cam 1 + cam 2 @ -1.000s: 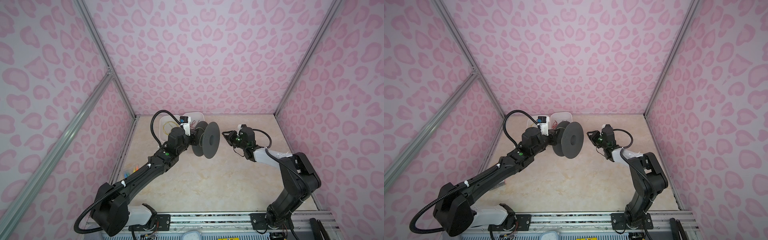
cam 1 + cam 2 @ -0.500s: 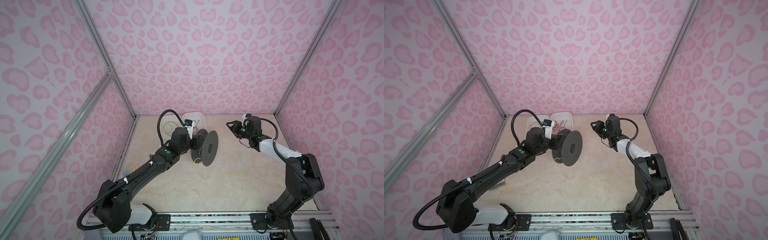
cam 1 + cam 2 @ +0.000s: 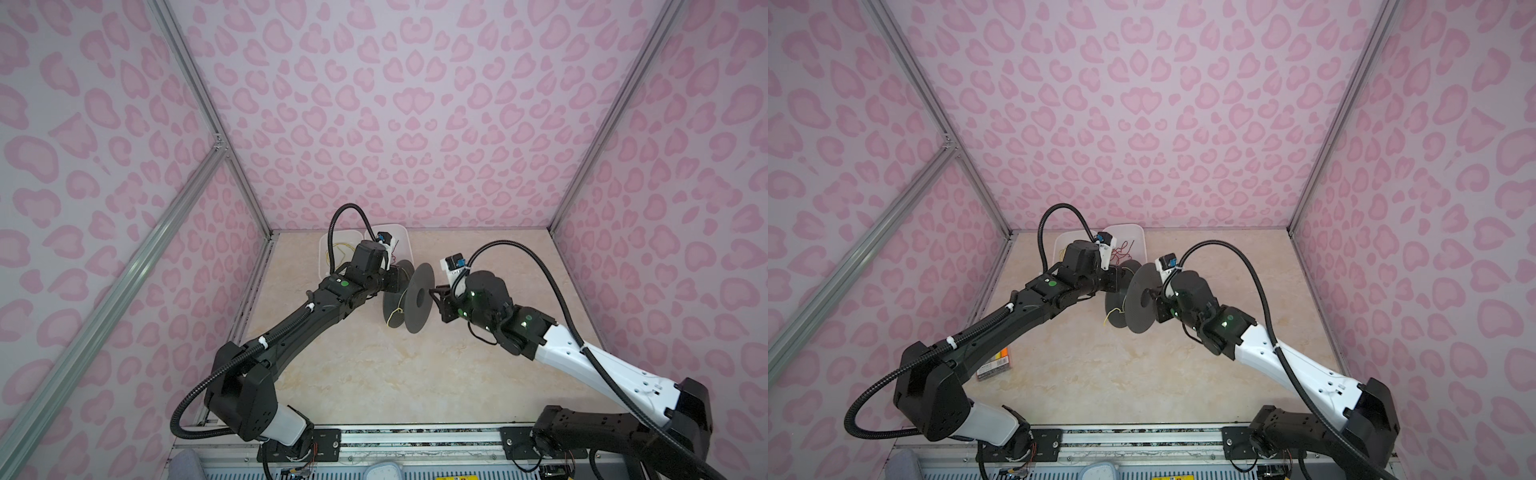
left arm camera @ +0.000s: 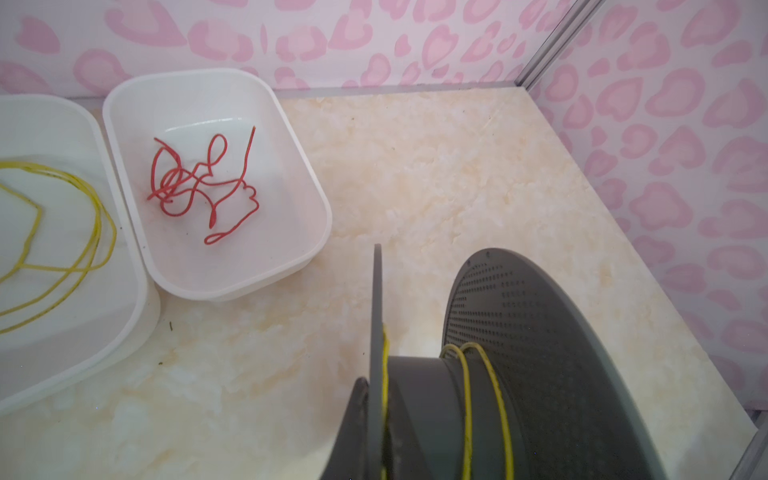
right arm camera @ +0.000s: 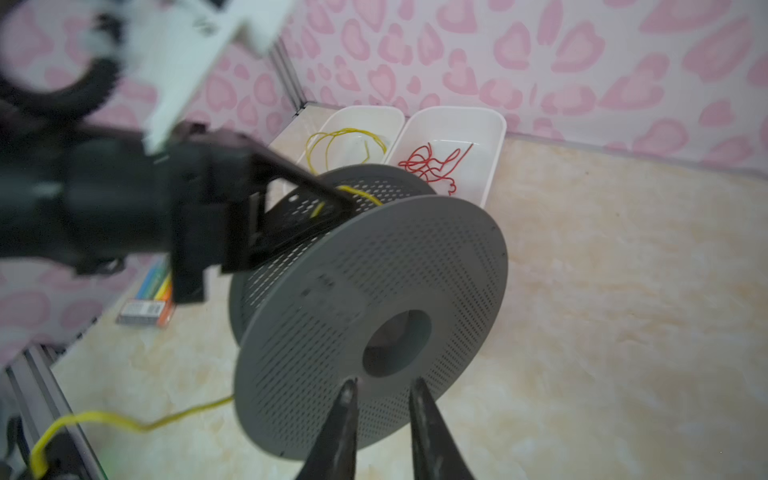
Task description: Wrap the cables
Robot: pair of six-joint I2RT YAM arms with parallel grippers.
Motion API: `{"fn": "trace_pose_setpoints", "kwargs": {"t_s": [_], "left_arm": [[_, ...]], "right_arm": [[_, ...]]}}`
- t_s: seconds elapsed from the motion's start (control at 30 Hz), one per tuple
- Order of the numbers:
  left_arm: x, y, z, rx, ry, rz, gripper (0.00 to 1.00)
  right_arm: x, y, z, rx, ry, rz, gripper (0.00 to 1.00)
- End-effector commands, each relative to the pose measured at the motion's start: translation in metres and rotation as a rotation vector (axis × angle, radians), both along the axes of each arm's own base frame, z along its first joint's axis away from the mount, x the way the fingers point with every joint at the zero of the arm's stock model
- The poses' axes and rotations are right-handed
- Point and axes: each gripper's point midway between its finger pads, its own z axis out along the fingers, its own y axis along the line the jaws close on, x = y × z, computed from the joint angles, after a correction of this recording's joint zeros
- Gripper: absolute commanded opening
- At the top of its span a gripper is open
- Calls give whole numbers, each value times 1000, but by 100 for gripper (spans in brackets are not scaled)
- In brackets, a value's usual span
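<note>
The left gripper (image 5: 336,205), 1 finger hidden behind the grey spool (image 5: 415,266), is clamping its far flange; the right gripper (image 5: 382,388) is hovering, jaws slightly apart, at the near flange. Hair-thin yellow cables (image 4: 466,395) are circling the hub, others looping in a white tray (image 4: 41,133)

The wound yellow cable (image 4: 466,399) is a very thin wire laid in two separated turns around the hub of the grey spool (image 4: 552,357). One further strand lies against the inner face of the thin flange. Its free tail (image 5: 145,426) leaves the spool and hangs in a curve in the air. The loose yellow cable (image 4: 99,224) lies in open loops inside a white bin (image 4: 124,340).
</note>
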Motion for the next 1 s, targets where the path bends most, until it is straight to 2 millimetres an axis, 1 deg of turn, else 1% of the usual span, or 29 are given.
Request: {"fn": "trace_pose_setpoints", "kwargs": {"t_s": [0.0, 0.07, 0.17, 0.23, 0.3, 0.37, 0.4, 0.53, 0.6, 0.67, 0.77, 0.87, 0.97], "left_arm": [[0, -7, 3, -23, 24, -29, 4], [0, -9, 3, -29, 38, -37, 4], [-1, -12, 1, -27, 60, -47, 4], [-2, -12, -1, -21, 74, -50, 4], [-3, -12, -4, -18, 84, -53, 4], [-5, -13, -6, -21, 95, -58, 4], [-6, -13, -7, -24, 98, -61, 4], [-7, -12, -8, -27, 98, -59, 4], [-8, -13, -7, -34, 101, -64, 4], [-8, -14, -7, -39, 99, -65, 4], [-10, -14, -6, -42, 100, -67, 4], [-10, -13, -6, -43, 96, -65, 4], [-11, -12, -6, -44, 96, -66, 4]], "right_arm": [[-15, -15, 7, -366, -272, -19, 34], [-31, -2, 10, -453, -328, 43, 39], [-45, 17, 10, -556, -424, 120, 46], [-56, 29, 11, -612, -510, 156, 52], [-66, 39, 10, -649, -573, 195, 58], [-72, 49, 7, -657, -619, 234, 62], [-75, 53, 8, -669, -650, 239, 64], [-76, 68, 19, -671, -708, 243, 68], [-74, 77, 19, -708, -732, 250, 69], [-69, 83, 19, -734, -741, 223, 69], [-64, 92, 12, -798, -753, 243, 67], [-55, 95, 6, -811, -737, 247, 63], [-48, 96, 12, -790, -732, 232, 57]]}}
